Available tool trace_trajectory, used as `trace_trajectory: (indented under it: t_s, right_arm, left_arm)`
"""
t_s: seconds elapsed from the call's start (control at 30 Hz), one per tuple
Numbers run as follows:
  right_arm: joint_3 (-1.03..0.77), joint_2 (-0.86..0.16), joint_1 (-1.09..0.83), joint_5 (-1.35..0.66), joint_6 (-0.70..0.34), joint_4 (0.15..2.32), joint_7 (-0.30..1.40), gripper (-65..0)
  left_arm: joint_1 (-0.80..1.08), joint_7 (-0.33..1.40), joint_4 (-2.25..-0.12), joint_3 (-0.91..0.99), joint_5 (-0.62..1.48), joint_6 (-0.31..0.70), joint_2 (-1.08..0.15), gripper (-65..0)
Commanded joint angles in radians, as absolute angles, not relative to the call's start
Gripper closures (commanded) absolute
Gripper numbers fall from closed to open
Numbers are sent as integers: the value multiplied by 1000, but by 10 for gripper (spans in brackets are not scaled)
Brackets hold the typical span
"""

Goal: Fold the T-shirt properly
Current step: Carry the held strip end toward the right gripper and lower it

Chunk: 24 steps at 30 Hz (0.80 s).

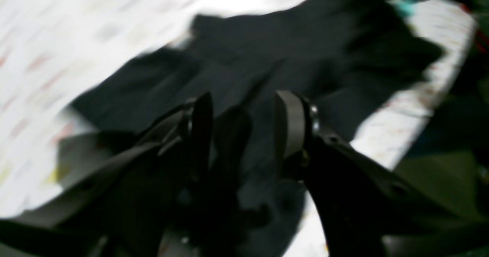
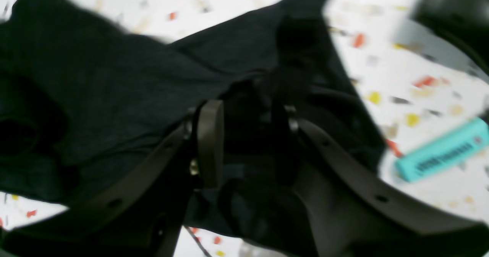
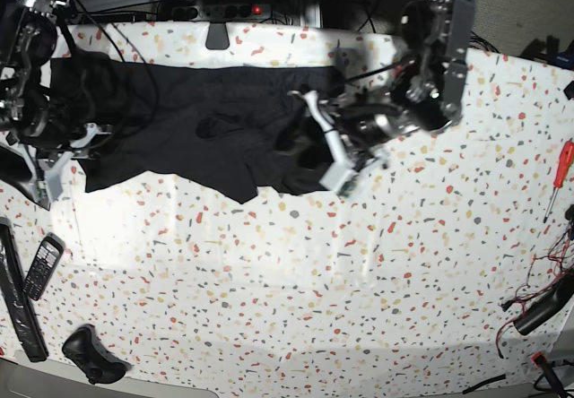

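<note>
We see the large black soft-fabric T-shirt (image 3: 193,129) lying rumpled and spread across the far half of the white table with coloured terrazzo flecks (image 3: 296,272), stretching from the far left edge toward the middle; only its plain black side shows. Our left gripper (image 1: 244,127), on the right in the base view, hovers over the shirt's right end with its dark fingers (image 1: 288,123) standing partly apart and nothing pinched between them. Our right gripper (image 2: 246,142) sits at the shirt's left end with its jaws parted; the gap is empty, with the black cloth lying below it. A turquoise rectangular block (image 2: 443,150) lies on the table just beside that end of the shirt. Nearer the front left we see a black handset with a keypad (image 3: 42,266), and at the right edge a red-handled screwdriver (image 3: 560,169). No container appears in any view.
</note>
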<state>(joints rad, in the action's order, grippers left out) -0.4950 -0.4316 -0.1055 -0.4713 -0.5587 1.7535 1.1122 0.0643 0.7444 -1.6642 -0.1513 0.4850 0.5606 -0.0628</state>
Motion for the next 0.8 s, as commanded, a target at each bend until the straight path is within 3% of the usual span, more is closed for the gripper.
trace_trajectory:
  t_s: [0.0,0.13,0.5,0.7,0.77]
  right_arm:
    - [-519,-449,-95,-495,-563,1774,1097,-201]
    - [-549,-448,-103,-557,-586,1774,1118,-201]
    - [-549,-445,-103,-561,-595,1774,1117,-201]
    - [-549,-446,-103,-561,-595,1774,1117,-201]
    - [-549,-446,-103,-561,-595,1774,1117,-201]
  left_arm:
    - [68,709,-1684,-138,505,569,-76,-252]
    - [125,706,-1684,-117,505,569,-126,-252]
    - [149,683,-1682,-120,426,515,-94,-245]
    - [149,653,-1682,-120,418,492,-94,-26]
    - [149,649,-1682,-120,419,493,-94,0]
